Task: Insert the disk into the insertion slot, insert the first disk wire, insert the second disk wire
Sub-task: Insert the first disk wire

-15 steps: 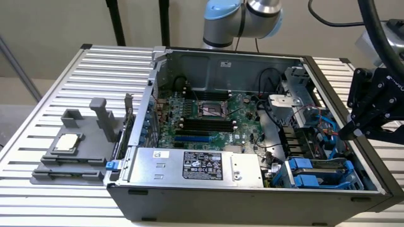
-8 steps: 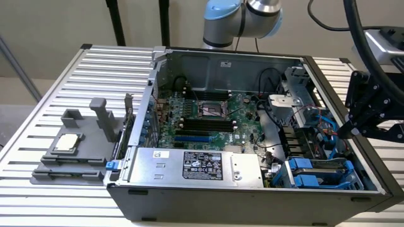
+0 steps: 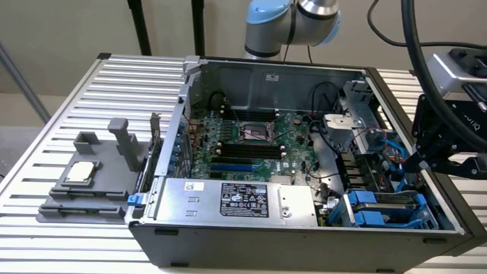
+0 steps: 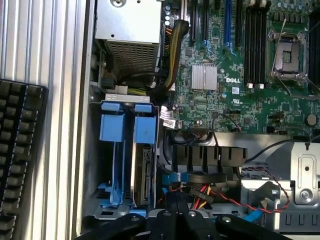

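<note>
The disk (image 4: 145, 175) stands on edge inside the insertion slot (image 4: 95, 210), its connector edge facing up and its blue carrier tabs (image 4: 146, 129) at the near end. In the exterior view the insertion slot (image 3: 388, 208) is the grey bay with blue clips at the case's front right corner. My gripper (image 4: 177, 212) is shut, with nothing visibly held between its fingers. It hangs just beside the slot, over a bundle of red, yellow and black wires (image 4: 200, 192) and a blue cable (image 4: 172, 177). From the exterior view, the gripper (image 3: 414, 162) dips into the case's right side.
The silver labelled power-supply box (image 3: 236, 200) lies along the case's front, the green motherboard (image 3: 251, 142) behind it. A black ribbed shroud (image 4: 210, 155) sits next to the wires. A grey fixture (image 3: 84, 177) stands on the slatted table at the exterior view's left. A black keyboard (image 4: 20, 150) lies outside the case.
</note>
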Robot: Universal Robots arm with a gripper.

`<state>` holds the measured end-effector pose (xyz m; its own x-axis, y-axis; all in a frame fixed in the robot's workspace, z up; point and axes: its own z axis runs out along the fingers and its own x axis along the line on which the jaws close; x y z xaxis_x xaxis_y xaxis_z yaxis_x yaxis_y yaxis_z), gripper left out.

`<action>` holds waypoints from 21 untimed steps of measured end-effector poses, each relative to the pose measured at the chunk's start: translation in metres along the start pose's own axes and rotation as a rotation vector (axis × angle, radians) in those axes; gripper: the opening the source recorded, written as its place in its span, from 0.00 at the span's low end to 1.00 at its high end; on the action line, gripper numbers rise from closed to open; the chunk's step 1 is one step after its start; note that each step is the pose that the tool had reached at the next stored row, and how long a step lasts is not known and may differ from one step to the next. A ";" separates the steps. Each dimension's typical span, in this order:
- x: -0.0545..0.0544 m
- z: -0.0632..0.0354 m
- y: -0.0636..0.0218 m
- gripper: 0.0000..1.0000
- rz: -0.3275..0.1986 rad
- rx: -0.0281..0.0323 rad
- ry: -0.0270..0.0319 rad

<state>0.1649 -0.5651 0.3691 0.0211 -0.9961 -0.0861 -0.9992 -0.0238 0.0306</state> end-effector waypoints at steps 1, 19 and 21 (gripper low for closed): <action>0.000 0.0018 -0.0001 0.11 -0.002 -0.0002 0.0000; -0.006 0.0135 0.0050 0.33 -0.078 -0.0068 0.0053; -0.006 0.0131 0.0068 0.33 -0.086 -0.0074 0.0053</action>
<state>0.1576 -0.5586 0.3568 0.1071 -0.9907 -0.0835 -0.9935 -0.1100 0.0306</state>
